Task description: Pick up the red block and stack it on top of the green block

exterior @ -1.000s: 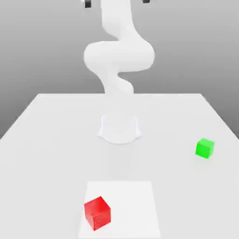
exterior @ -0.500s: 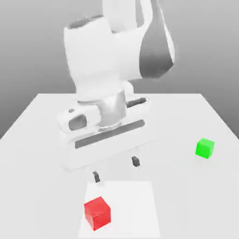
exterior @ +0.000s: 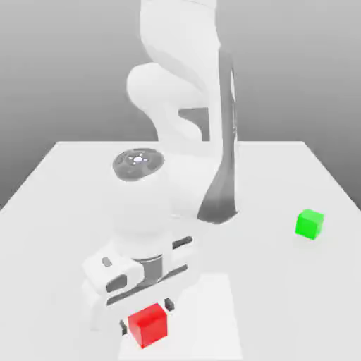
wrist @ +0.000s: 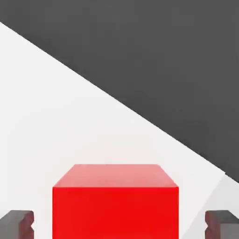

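Item: red block [exterior: 148,325], resting on the surface [exterior: 63,211] near its front edge, on a paler square patch [exterior: 218,310]. 
Item: end effector [exterior: 146,317], lowered over the red block [wrist: 115,200], one finger [exterior: 168,304] at each side. In the hand view the fingertips [wrist: 17,223] appear to stand slightly apart from the block's faces; contact uncertain. 
Item: green block [exterior: 309,223], on the surface well apart, toward the exterior view's right, untouched.

white table [exterior: 63,183] carries the red block [exterior: 149,325] and green block [exterior: 309,223], well apart.
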Motion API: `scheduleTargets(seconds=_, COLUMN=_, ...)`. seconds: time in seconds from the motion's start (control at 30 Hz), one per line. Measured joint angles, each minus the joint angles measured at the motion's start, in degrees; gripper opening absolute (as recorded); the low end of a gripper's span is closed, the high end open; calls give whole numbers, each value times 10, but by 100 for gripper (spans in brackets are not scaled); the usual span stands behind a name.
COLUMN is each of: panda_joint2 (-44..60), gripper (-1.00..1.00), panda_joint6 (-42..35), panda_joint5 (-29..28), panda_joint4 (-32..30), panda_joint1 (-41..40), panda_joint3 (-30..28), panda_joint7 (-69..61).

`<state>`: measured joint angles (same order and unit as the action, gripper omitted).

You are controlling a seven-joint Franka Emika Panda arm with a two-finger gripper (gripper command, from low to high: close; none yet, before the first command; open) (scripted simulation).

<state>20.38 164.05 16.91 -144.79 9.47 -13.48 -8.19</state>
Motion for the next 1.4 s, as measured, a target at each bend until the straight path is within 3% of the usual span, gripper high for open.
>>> scheduleTargets(seconds=0.2, panda_joint2=-10, gripper=-100, panda_joint6=-8, panda_joint5=-7, panda_joint4=-2, panda_joint1=7, panda_joint3=-9, panda_joint7=5)
scheduleTargets(seconds=0.43, panda_joint2=-105, gripper=-100, panda_joint6=-82, panda_joint5=-87, panda_joint4=-21, panda_joint1=46, panda_joint3=-56, panda_joint7=68)
scheduleTargets(seconds=0.93, panda_joint2=-231, gripper=-100, panda_joint6=-112, panda_joint5=-105, panda_joint4=-135, panda_joint1=348, panda_joint3=130, panda_joint7=292)
scheduleTargets(seconds=1.17, panda_joint2=-313, gripper=-100, panda_joint6=-112, panda_joint5=-110, panda_joint4=-195, panda_joint1=452, panda_joint3=238, panda_joint7=399)
scheduleTargets(seconds=1.4, panda_joint2=-214, gripper=-100, panda_joint6=-1, panda_joint5=-158, panda_joint4=-201, panda_joint1=459, panda_joint3=263, panda_joint7=452)
